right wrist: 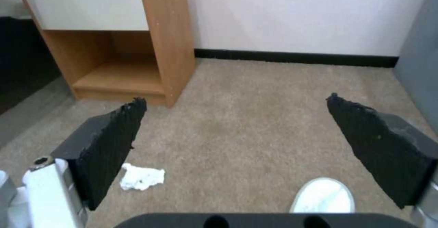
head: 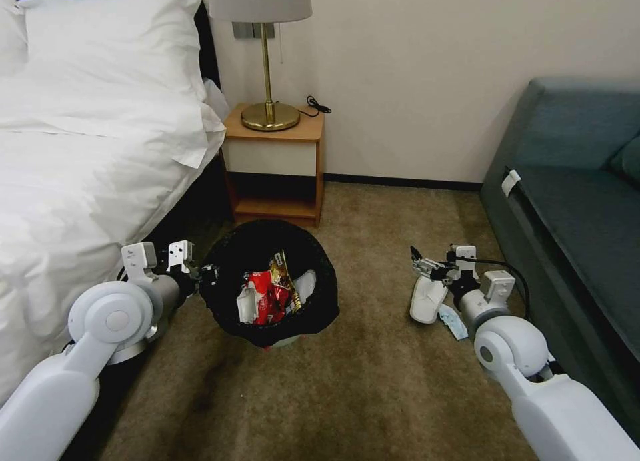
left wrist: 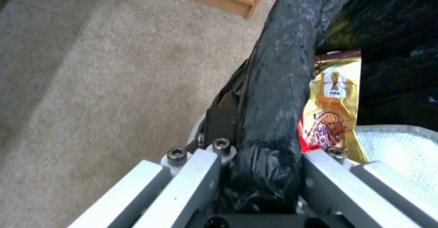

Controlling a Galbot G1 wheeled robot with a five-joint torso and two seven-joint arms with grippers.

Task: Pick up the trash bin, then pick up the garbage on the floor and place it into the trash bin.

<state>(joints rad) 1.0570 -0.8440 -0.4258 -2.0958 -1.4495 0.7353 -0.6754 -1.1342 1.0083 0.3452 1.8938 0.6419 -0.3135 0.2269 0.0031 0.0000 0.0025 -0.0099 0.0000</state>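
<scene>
Two robot arms reach forward over a tan carpet in a bedroom. On the robot's left, the left hand [head: 208,272] pinches the rim of the trash bin [head: 270,282] — in the left wrist view its fingers [left wrist: 214,173] press together on a thick fold of the black bag at the rim. The bin is held up off the carpet in front of a wooden nightstand [head: 273,164], beside a bed [head: 87,181] with white sheets. Inside the bin lie a red-and-white wrapper [head: 263,297], a gold wrapper [left wrist: 335,111] and white tissue [head: 305,284].

On the robot's right, the right hand [head: 420,264] hovers low with its black pads [right wrist: 109,146] spread wide apart, holding nothing. A white slipper [head: 428,299] lies on the carpet just below it (its toe shows between the pads in the right wrist view). A crumpled white tissue [right wrist: 141,177] sits on the carpet near one pad. A dark teal sofa [head: 573,201] stands along the right side.
</scene>
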